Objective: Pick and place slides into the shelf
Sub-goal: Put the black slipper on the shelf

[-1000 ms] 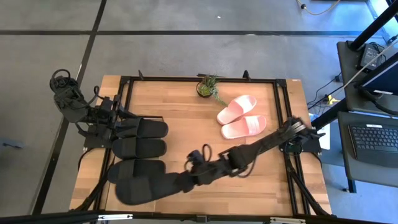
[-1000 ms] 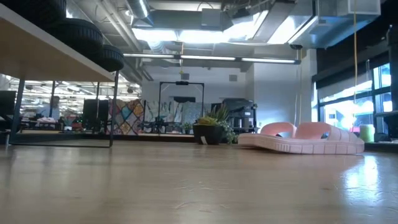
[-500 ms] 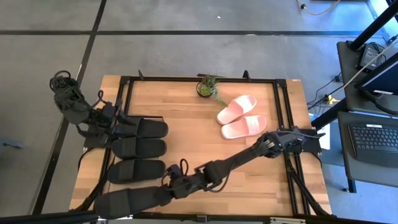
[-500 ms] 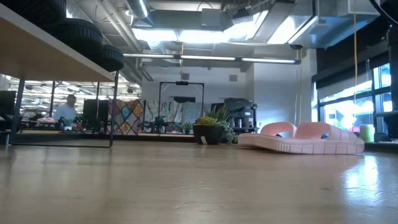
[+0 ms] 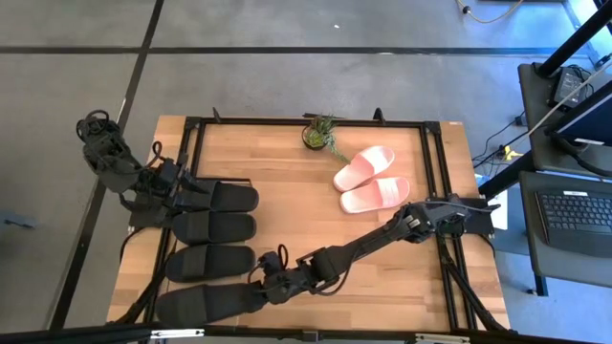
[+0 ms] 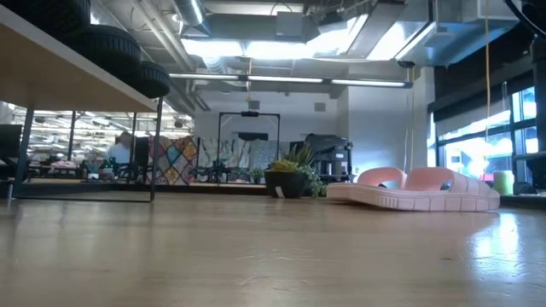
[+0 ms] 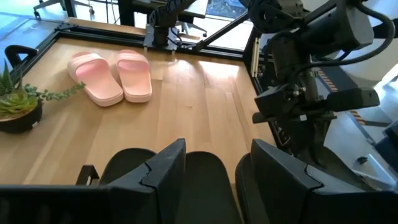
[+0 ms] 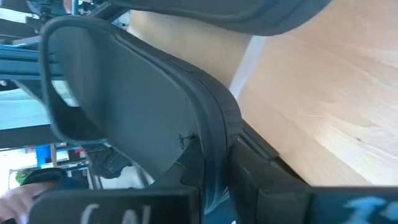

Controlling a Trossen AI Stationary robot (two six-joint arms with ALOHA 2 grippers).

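High view. My right end effector (image 5: 256,289) reaches far across to the near-left part of the surface (image 5: 287,182), clamped on the heel end of a black slide (image 5: 206,303) that lies at the front-left corner. Three more black slides (image 5: 212,229) sit side by side in a row on the shelf (image 5: 143,250) along the left side. My left end effector (image 5: 191,195) is at the farthest of those three, its fingers parted around the toe end; whether they press on it I cannot tell. The two pink slides (image 5: 371,180) lie as a pair on the bare wood toward the right rear, well apart from the shelf. A small potted plant (image 5: 317,134) stands at the rear edge, near the pink pair.

Low view. The shelf's plank (image 6: 60,81) runs overhead at left with black slide soles (image 6: 111,41) resting on top. Pink slides (image 6: 418,189) and the plant (image 6: 286,177) sit far across the wood. Neither end effector shows here. A person (image 6: 119,153) shows far back in the room.

Left wrist view. My two fingers (image 7: 161,171) stand apart, a black slide (image 7: 205,183) between them. Pink pair (image 7: 112,74) and plant (image 7: 18,106) lie beyond.

Right wrist view. The held black slide (image 8: 124,93) fills the view, its edge pinched in my closed fingers (image 8: 205,180).
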